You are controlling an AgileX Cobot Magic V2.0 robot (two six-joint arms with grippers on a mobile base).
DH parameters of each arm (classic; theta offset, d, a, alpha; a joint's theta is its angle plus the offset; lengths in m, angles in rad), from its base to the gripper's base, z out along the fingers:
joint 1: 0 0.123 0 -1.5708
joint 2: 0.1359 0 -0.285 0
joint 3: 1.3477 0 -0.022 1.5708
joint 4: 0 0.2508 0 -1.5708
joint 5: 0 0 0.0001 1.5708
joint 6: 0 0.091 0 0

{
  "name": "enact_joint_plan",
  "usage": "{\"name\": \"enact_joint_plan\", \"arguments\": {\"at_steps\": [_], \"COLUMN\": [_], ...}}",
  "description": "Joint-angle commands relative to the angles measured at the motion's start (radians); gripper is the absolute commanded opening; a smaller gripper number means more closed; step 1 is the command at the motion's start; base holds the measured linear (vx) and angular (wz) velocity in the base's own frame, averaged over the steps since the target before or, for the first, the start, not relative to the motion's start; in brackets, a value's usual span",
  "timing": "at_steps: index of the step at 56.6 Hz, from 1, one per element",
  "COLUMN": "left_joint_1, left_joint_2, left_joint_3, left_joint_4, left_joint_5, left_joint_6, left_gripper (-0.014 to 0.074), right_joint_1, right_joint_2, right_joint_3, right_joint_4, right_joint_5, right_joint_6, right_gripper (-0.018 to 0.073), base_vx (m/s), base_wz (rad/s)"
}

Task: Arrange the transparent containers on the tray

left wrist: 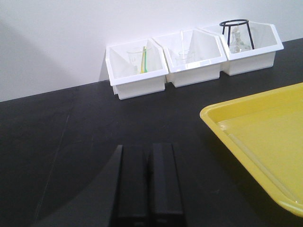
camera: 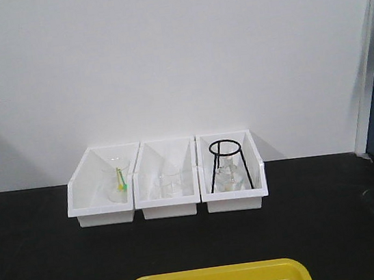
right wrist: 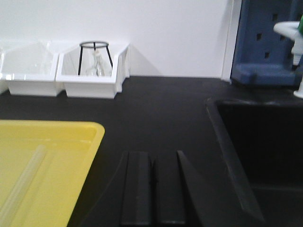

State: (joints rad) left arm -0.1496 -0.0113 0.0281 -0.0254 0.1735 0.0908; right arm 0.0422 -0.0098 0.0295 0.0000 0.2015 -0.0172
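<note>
The yellow tray (camera: 215,274) lies at the near edge of the black counter, with nothing on it. It shows to the right of my left gripper (left wrist: 148,147) and to the left of my right gripper (right wrist: 152,155). Both grippers are shut, hold nothing and hover low over bare counter. Three white bins stand against the wall. A glass beaker (camera: 117,177) with a green-yellow stick is in the left bin. Another clear beaker (camera: 170,181) is in the middle bin. A clear flask (camera: 228,177) sits under a black wire tripod (camera: 226,150) in the right bin.
A black sink basin (right wrist: 265,142) drops into the counter just right of my right gripper. A blue rack (right wrist: 267,42) stands behind it by the wall. The tray's rim (left wrist: 222,127) rises near my left gripper's right side.
</note>
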Motion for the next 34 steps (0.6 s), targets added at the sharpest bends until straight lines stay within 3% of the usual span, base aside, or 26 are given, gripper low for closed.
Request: {"name": "enact_joint_plan", "arguments": {"at_steps": [1,34], "left_joint_1": [0.004,0.004], "left_joint_2": [-0.022,-0.022], "left_joint_3": [0.035,0.035], "left_joint_4": [-0.002,-0.002], "left_joint_5": [-0.087,-0.087], "left_joint_6": [-0.009,-0.009], "left_gripper": [-0.0006,-0.0006], "right_joint_1": [0.000,0.000], "right_joint_2": [-0.010,-0.010], "right_joint_3": [0.010,0.010], "right_joint_4": [0.000,0.000], "right_joint_5": [-0.061,-0.061], "right_joint_6": [-0.009,-0.009], "right_gripper": [-0.0011,-0.0011], "base_vx": [0.00,0.00], "base_wz": [0.00,0.00]}}
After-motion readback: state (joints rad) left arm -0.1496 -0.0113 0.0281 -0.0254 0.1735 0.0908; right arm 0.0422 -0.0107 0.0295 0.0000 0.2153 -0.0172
